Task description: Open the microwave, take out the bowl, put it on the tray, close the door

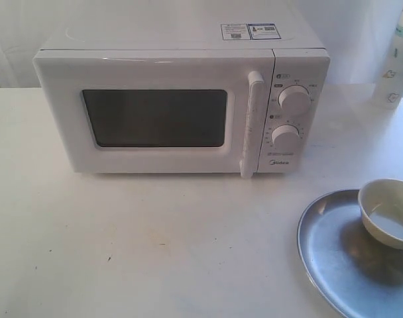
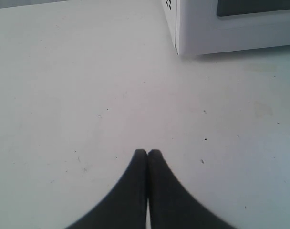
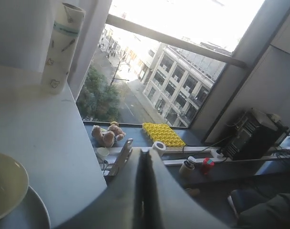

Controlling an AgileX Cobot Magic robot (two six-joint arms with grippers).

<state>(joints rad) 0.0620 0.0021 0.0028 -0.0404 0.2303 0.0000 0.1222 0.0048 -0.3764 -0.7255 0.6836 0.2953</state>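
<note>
The bowl (image 1: 389, 213) sits on the tray (image 1: 327, 246), both cropped; left end effector (image 2: 148, 151) and right end effector (image 3: 145, 152) pressed together

White table (image 1: 155, 245): microwave (image 1: 181, 112), tray (image 1: 334, 258), cylinder (image 1: 395, 59)

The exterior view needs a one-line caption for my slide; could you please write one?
White microwave, door shut, on a pale table; small cream bowl sits on the silver tray.
</note>
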